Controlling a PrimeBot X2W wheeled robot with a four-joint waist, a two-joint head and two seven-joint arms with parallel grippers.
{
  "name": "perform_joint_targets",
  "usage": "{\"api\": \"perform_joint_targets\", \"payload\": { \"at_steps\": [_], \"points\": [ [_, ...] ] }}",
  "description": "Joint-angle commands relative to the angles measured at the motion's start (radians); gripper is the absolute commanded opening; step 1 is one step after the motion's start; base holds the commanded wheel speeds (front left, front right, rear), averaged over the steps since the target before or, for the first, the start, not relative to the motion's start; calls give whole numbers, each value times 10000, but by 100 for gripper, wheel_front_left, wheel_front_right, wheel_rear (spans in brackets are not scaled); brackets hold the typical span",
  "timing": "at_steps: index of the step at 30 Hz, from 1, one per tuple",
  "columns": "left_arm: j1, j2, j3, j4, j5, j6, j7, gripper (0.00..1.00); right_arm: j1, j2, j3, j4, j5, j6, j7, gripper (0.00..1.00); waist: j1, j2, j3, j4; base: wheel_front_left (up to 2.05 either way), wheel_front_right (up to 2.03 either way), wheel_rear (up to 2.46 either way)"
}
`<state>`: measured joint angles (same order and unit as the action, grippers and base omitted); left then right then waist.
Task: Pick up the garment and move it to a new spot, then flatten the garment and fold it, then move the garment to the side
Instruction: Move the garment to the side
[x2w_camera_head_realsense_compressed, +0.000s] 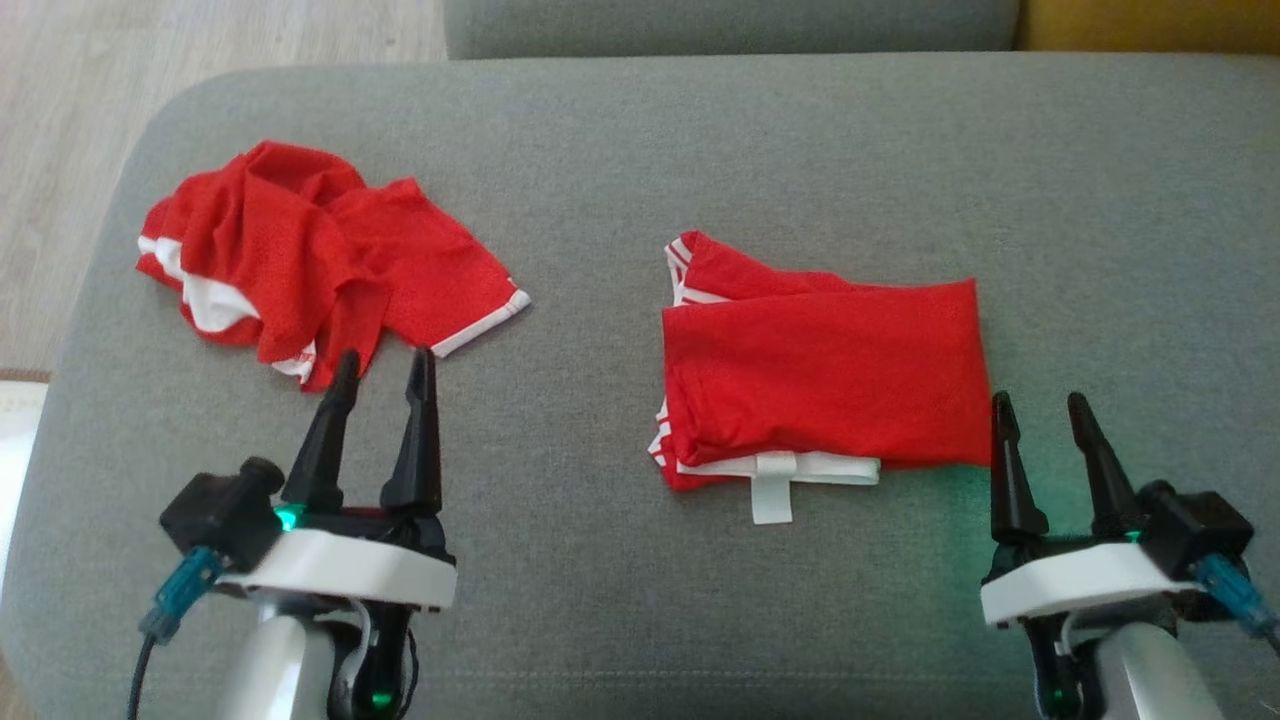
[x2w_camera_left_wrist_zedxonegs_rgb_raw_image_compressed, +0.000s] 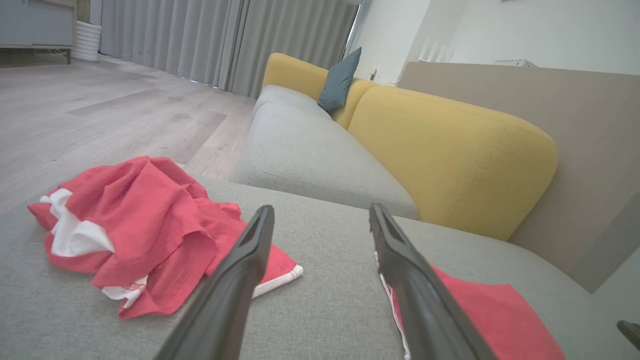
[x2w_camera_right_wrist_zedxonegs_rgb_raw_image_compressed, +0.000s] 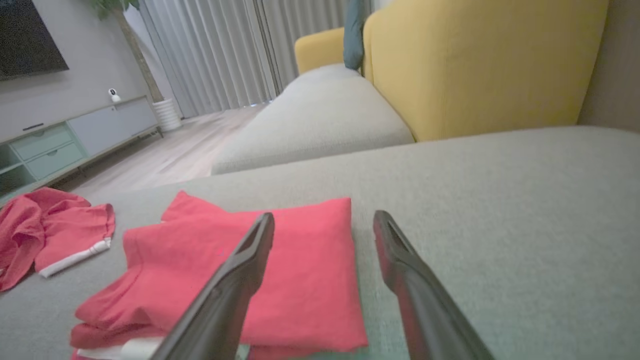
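Both pincers empty, jaws wide; left gripper (x2w_camera_head_realsense_compressed: 385, 358) sits at near edge of crumpled garment (x2w_camera_head_realsense_compressed: 300, 250), left end of grey cushion (x2w_camera_head_realsense_compressed: 700, 150), likely lined up for pickup; tip contact unclear; right gripper (x2w_camera_head_realsense_compressed: 1039, 400) moving just beside folded garment (x2w_camera_head_realsense_compressed: 820, 370), mid-cushion.

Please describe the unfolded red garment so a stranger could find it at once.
Look at the grey sofa seat. Near its left end lies the crumpled garment. Unlike the folded garment to its right, it is a loose, wrinkled heap.
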<state>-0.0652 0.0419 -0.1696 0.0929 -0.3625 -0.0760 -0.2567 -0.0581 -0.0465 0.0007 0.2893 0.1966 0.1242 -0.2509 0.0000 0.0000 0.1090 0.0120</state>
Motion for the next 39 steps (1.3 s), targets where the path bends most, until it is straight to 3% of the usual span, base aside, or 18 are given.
{"api": "perform_joint_targets", "payload": {
  "at_steps": [1, 17, 24, 25, 26, 27, 34, 39],
  "points": [
    [-450, 83, 269, -292, 13, -55, -51, 100, -478, -38, 216, -156, 79, 65, -97, 100, 0, 0, 106, 70, 0, 0, 0],
    [-994, 83, 97, 66, -9, -202, -51, 100, -2690, -38, -831, 3422, 121, 65, 124, 100, 0, 0, 918, 660, 0, 0, 0],
    [-1096, 83, 90, 127, -38, -239, -51, 100, -3303, -38, -381, 4565, 374, 65, 101, 100, 0, 0, 1066, 699, 0, 0, 0],
    [-1107, 83, 94, 132, -41, -235, -51, 100, -3363, -38, -328, 4697, 351, 65, 120, 73, 0, 0, 1069, 686, 0, 0, 0],
    [-1118, 83, 98, 134, -46, -229, -51, 100, -3422, -38, -301, 4824, 307, 65, 134, 15, 0, 0, 1073, 670, 0, 0, 0],
    [-1131, 83, 102, 135, -50, -223, -51, 100, -3489, -37, -266, 4939, 243, 65, 151, 0, 0, 0, 1077, 649, 0, 0, 0],
    [-1124, 83, 146, 85, 9, -219, -51, 100, -3977, -37, -181, 4885, -1038, 65, 163, 0, 0, 0, 1042, 290, 0, 0, 0],
    [-1177, 83, 183, -134, 204, -273, -51, 100, -4420, -62, -483, 3694, -3160, 65, 586, 0, 0, 0, 1252, -323, 0, 0, 0]
  ]
}}
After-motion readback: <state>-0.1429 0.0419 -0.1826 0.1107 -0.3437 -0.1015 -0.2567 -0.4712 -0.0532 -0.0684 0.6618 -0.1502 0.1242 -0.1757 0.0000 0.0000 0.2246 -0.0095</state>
